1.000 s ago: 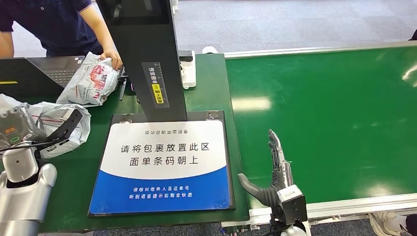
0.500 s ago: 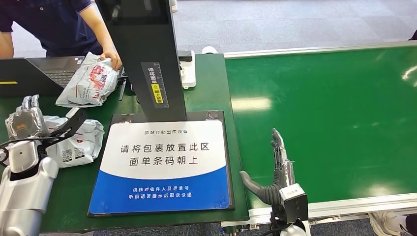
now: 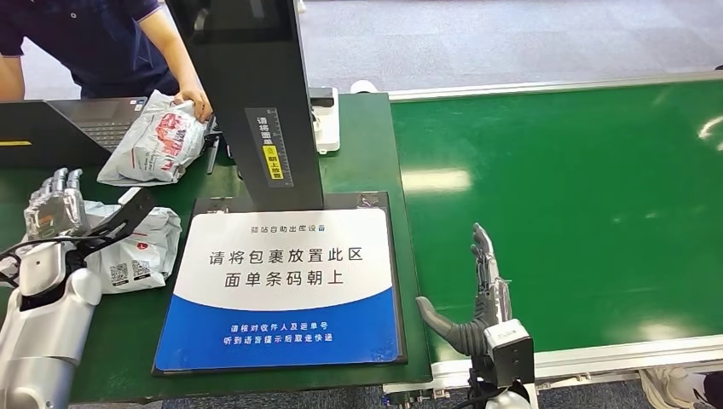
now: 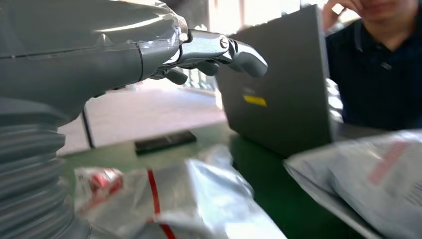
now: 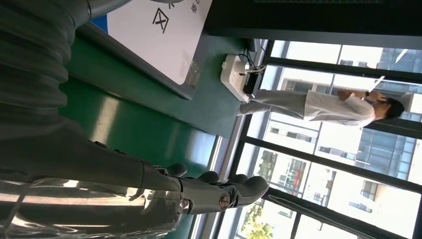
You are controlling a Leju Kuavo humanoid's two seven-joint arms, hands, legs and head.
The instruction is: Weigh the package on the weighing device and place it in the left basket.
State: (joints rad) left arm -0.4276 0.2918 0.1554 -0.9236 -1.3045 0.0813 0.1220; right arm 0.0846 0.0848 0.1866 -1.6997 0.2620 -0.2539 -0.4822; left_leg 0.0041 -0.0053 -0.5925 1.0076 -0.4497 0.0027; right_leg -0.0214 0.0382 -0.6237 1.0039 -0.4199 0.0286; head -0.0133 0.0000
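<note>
A: Since a second ago the left hand (image 3: 56, 207) has risen off the package (image 3: 136, 249) and now hangs above its far-left end, fingers stretched out and apart, holding nothing.

B: And the package itself?

A: It has been pulled in. Earlier it lay spread out and partly under the hand; now it sits bunched on the green table (image 3: 362, 153), just beside the left edge of the weighing plate (image 3: 286, 285), with its printed label showing.

B: In the left wrist view?

A: The fingers (image 4: 219, 50) are extended over the crumpled grey plastic, not touching it.

B: Right hand?

A: The right hand (image 3: 477, 298) has hardly shifted. It stands open, fingers straight and thumb out, over the green belt (image 3: 580, 187) just right of the plate.

B: Anything else?

A: A person's hand (image 3: 194, 102) rests on a second bag (image 3: 158, 141) beyond the plate's far-left corner, as before, beside a laptop (image 3: 77, 128).
</note>
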